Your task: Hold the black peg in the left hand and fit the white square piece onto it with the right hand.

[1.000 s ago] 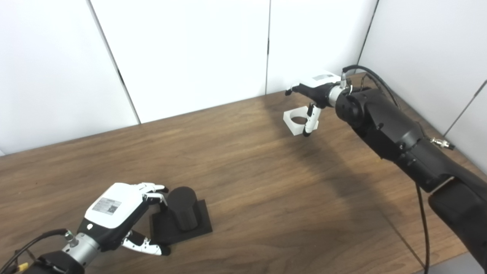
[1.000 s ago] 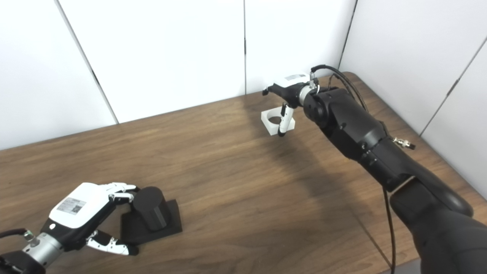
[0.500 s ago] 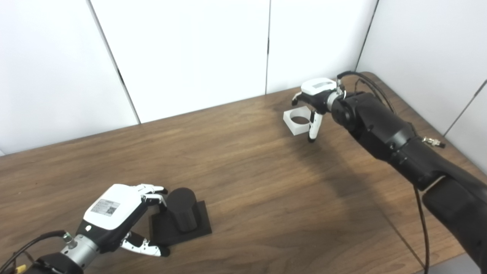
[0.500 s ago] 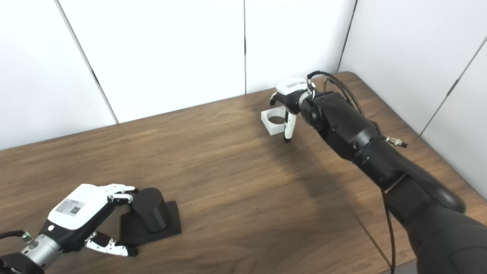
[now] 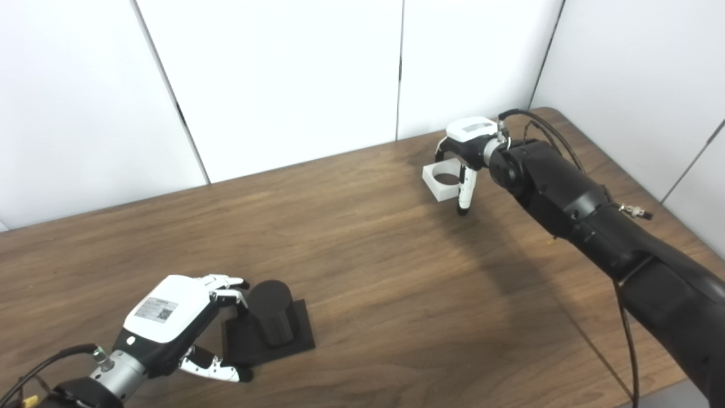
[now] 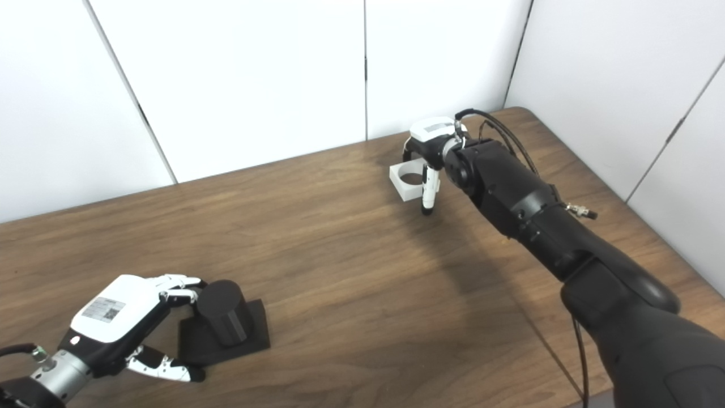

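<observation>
While the left hand point(image 5: 170, 317) sat with fingers partly shut on the base of the black peg point(image 5: 272, 311), holding it, the right hand point(image 5: 467, 141) reached over the white square piece point(image 5: 444, 180), fingers spread beside it on the table point(image 5: 368, 272).

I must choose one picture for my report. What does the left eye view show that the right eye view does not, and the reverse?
Only the left eye view shows a small yellow connector in the bottom left corner, by the left wrist cable. Only the right eye view shows more of the thick upper part of the right arm. Both show the left hand partly shut, holding the base of the black peg on the wooden table. Both also show the right hand around the white square piece; whether it grips is unclear.
</observation>
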You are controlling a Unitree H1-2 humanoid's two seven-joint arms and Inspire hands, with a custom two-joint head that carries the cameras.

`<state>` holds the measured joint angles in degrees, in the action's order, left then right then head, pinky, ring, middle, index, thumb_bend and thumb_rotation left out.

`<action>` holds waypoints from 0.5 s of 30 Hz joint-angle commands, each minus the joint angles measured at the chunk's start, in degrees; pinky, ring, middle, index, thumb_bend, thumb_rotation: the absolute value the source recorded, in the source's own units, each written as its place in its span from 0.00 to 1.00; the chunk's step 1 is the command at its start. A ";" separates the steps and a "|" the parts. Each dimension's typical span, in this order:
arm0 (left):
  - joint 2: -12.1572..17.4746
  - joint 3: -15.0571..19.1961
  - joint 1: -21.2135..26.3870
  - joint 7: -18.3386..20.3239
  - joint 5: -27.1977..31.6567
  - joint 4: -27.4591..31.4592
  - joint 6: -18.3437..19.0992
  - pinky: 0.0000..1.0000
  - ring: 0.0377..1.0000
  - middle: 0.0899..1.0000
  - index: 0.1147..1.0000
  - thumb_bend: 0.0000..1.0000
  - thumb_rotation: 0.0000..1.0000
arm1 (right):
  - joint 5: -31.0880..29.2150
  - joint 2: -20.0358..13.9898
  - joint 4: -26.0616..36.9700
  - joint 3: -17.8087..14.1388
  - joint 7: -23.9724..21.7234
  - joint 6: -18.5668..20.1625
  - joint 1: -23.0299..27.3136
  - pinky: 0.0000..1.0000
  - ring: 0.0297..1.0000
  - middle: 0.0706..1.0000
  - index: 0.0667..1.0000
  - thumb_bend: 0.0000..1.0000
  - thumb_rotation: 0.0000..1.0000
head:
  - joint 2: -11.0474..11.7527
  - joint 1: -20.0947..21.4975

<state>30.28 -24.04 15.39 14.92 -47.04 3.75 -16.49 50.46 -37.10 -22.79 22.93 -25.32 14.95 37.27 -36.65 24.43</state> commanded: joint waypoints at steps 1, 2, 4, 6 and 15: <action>2.61 0.04 -0.61 2.52 -1.07 0.34 -0.34 0.70 0.82 0.81 0.42 0.52 0.06 | 0.23 -0.98 -1.31 0.03 1.23 -0.89 1.24 0.75 0.86 0.85 0.72 0.81 0.15 | -0.10 0.04; 2.66 0.17 -0.67 2.52 -0.89 0.38 -0.44 0.70 0.82 0.81 0.42 0.52 0.06 | 0.17 -1.10 -1.59 0.11 1.32 -1.14 1.25 0.75 0.86 0.85 0.72 0.81 0.15 | -0.16 0.10; 2.71 0.36 -0.75 2.66 -0.81 0.52 -0.47 0.70 0.82 0.81 0.42 0.52 0.06 | 0.01 -1.34 -1.99 0.17 1.24 -1.44 1.33 0.74 0.85 0.84 0.70 0.80 0.16 | -0.18 0.05; 2.70 0.48 -0.84 2.42 -1.12 0.61 -0.64 0.70 0.82 0.81 0.42 0.52 0.06 | -0.02 -1.50 -2.72 0.06 1.59 -1.64 1.36 0.72 0.84 0.83 0.66 0.80 0.16 | -0.25 -0.03; 2.84 1.21 -1.29 1.62 -0.98 0.70 -1.30 0.69 0.81 0.80 0.42 0.52 0.06 | -0.31 -2.34 -2.96 -0.15 2.46 -2.13 0.81 0.72 0.80 0.77 0.45 0.53 0.15 | -0.58 -0.16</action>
<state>30.52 -23.11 14.71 15.61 -46.60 4.22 -16.96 49.18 -37.17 -25.24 22.71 -23.69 12.92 37.81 -37.18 24.26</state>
